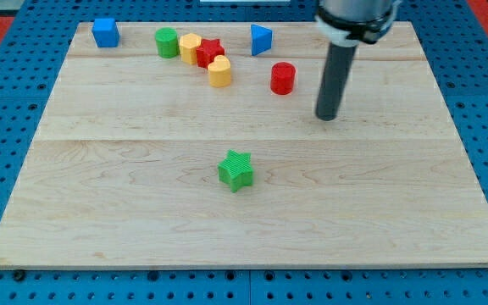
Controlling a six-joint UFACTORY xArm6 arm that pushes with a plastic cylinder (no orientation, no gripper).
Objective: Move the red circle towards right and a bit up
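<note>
The red circle (283,78), a short red cylinder, stands on the wooden board (125,220) near the view's top, right of centre. My tip (327,116) is the lower end of a dark rod. It sits to the right of the red circle and a little below it, a small gap apart, not touching it.
Along the view's top stand a blue cube (105,32), a green cylinder (167,41), a yellow block (190,47), a red star (211,52), a yellow heart-like block (219,72) and a blue triangle (261,39). A green star (236,169) sits near the board's middle.
</note>
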